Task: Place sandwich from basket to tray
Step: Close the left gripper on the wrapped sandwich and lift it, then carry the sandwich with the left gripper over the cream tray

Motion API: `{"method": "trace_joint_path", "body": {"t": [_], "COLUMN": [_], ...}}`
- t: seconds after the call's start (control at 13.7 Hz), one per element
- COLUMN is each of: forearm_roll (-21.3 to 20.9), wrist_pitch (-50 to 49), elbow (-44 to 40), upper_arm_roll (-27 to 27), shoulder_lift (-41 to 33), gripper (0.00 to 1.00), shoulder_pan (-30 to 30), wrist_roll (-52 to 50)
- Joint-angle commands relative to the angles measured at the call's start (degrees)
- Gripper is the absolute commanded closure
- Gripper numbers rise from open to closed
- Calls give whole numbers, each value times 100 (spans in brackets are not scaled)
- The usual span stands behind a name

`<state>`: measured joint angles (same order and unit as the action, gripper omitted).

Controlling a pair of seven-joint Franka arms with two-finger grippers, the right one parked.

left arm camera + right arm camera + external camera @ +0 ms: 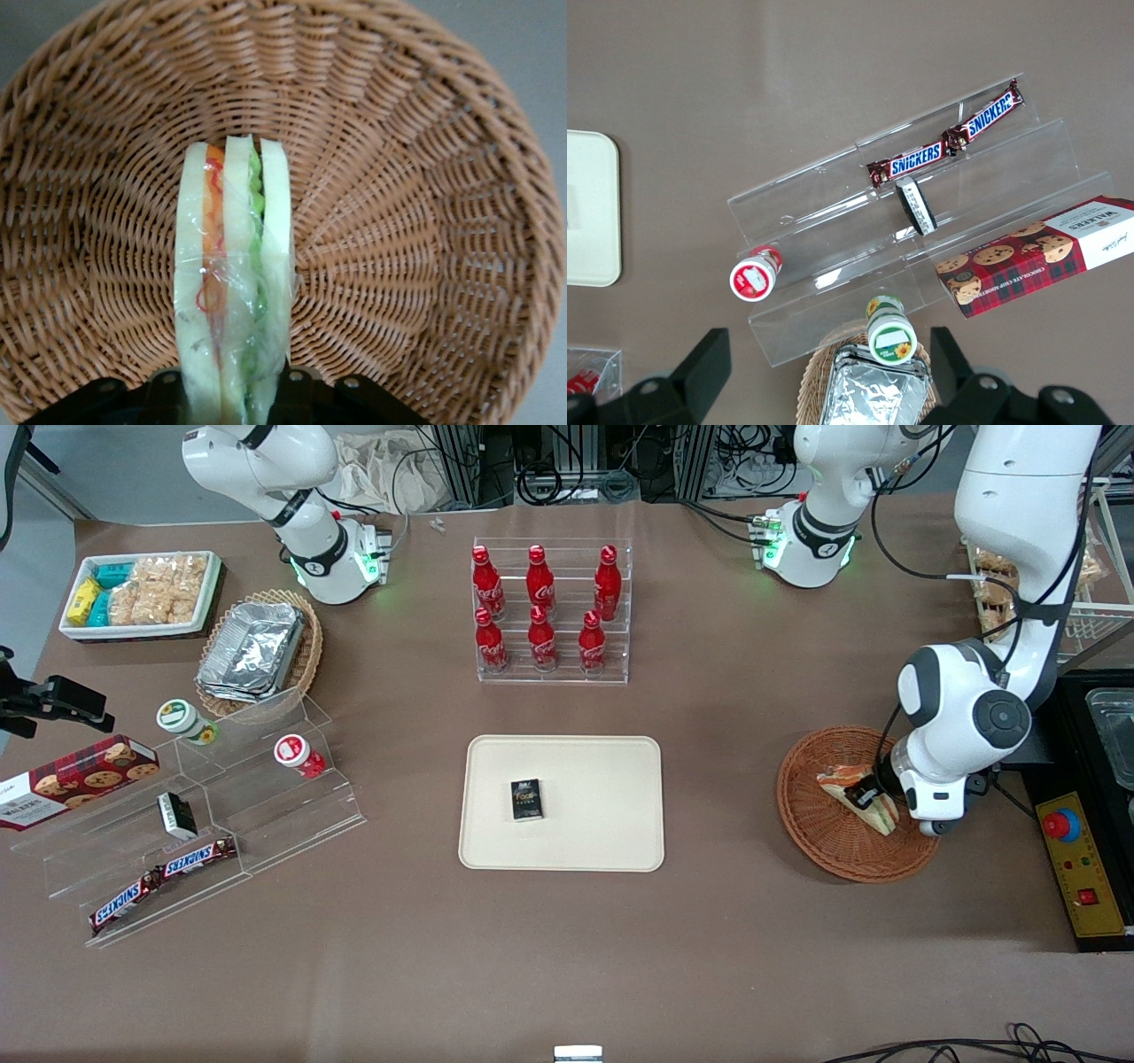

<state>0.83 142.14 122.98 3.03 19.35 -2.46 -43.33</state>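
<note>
The end effector [866, 795] pinches the sandwich [234, 283] low inside the basket [819, 833]. Its fingertips [292, 390] are mostly cut off, and the arm hides part of the basket's rim. The tray [602, 815] lies well apart.

Count, from where I sit: one sandwich [232, 266], one reddish basket [833, 850], one gripper [866, 795], mine, down in that basket with jaws pressed on the sandwich's two sides. One tray [602, 779], one small black box [526, 799] on it. Six red bottles [541, 638], one clear rack [554, 677]. Two Snickers bars [199, 856]. Two lidded cups [182, 717]. One cookie box [75, 775]. One tan basket [306, 660]; foil containers in it stacked, number unclear. One white bin [208, 598].
</note>
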Motion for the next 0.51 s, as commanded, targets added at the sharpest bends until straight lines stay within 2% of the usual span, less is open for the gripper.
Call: {"method": "trace_joint_path", "body": {"t": [0.0,0.22,0.44], "forearm_roll": [-188,-206,-206], "wrist_pitch": [-403,-1334,-2406], "elbow": [7,-326,-1168], "upper_arm_roll": [40,127,566], "shoulder_lift": [-545,-1038,-1057], "gripper": [77,77,77], "shoulder_pan": [26,71,71], "wrist_roll": [-193,-70,70]}}
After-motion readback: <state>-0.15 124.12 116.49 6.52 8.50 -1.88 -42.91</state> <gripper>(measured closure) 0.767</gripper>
